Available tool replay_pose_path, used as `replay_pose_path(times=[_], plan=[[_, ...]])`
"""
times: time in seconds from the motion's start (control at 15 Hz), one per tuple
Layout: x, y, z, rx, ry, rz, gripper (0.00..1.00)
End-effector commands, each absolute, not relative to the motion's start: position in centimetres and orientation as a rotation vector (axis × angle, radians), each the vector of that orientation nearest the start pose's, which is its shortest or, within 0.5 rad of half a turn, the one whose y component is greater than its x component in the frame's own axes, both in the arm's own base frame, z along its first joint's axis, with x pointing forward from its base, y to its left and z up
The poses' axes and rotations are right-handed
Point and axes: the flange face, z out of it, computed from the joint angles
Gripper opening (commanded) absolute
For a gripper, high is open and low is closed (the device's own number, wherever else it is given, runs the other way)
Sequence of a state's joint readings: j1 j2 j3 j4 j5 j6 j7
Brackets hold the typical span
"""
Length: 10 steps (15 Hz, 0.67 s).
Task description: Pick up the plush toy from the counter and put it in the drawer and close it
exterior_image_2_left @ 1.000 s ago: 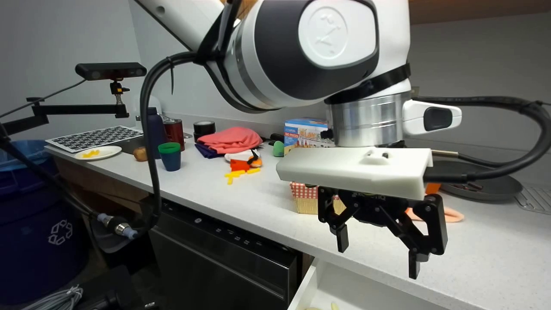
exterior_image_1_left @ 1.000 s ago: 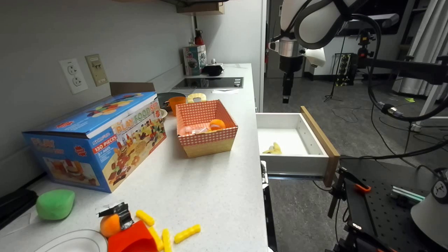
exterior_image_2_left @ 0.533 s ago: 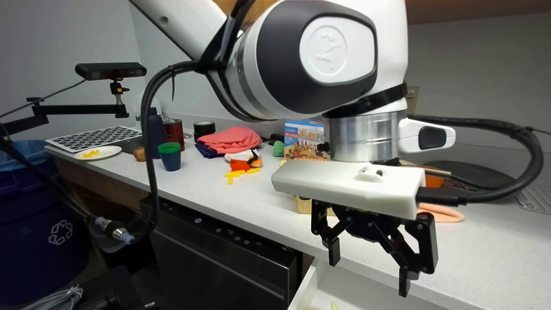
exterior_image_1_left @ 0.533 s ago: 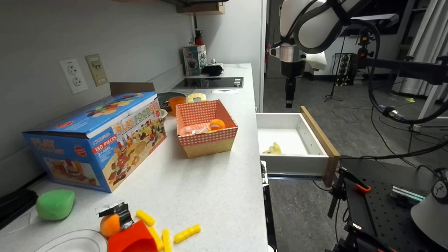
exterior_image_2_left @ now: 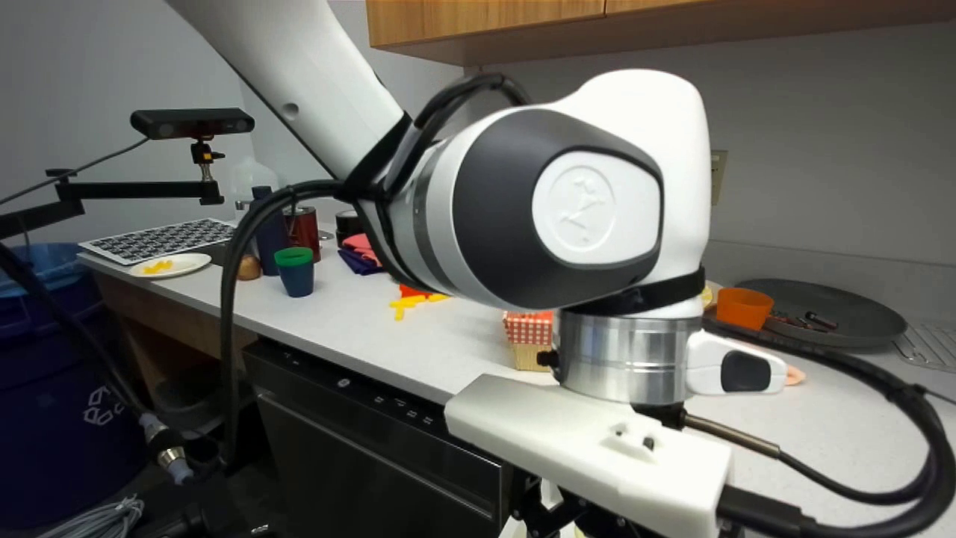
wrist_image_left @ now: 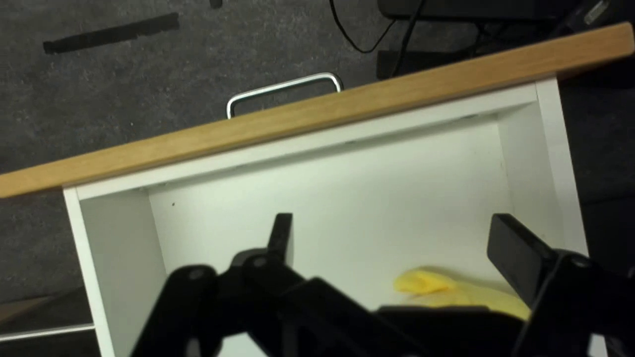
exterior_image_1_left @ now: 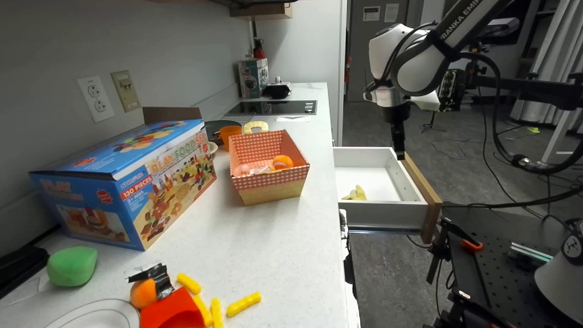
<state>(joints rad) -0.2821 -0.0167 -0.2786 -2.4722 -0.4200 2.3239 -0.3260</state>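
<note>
Plush toy is just lying in the pulled-out drawer, partly blocked by the gripper in the wrist view. Jaws are spread super wide — not holding a thing.

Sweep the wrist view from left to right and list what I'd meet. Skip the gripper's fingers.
Shiny bar at the left edge → drawer's left wall → drawer's handle → plush toy → drawer's right wall.
</note>
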Motion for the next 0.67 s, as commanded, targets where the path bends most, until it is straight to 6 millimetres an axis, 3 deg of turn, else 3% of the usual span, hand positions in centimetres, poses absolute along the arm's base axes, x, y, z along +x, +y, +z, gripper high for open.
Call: replay_pose_path(times=[0.0,0.33,0.6], plan=[[36.8,-26.6,26.6,-3.308,-0.079,0.572,1.00],[34.5,-28.2,24.4,-3.278,-0.062,0.742,1.00],[33.5,-28.3,22.6,-3.245,-0.065,0.828,1.00]])
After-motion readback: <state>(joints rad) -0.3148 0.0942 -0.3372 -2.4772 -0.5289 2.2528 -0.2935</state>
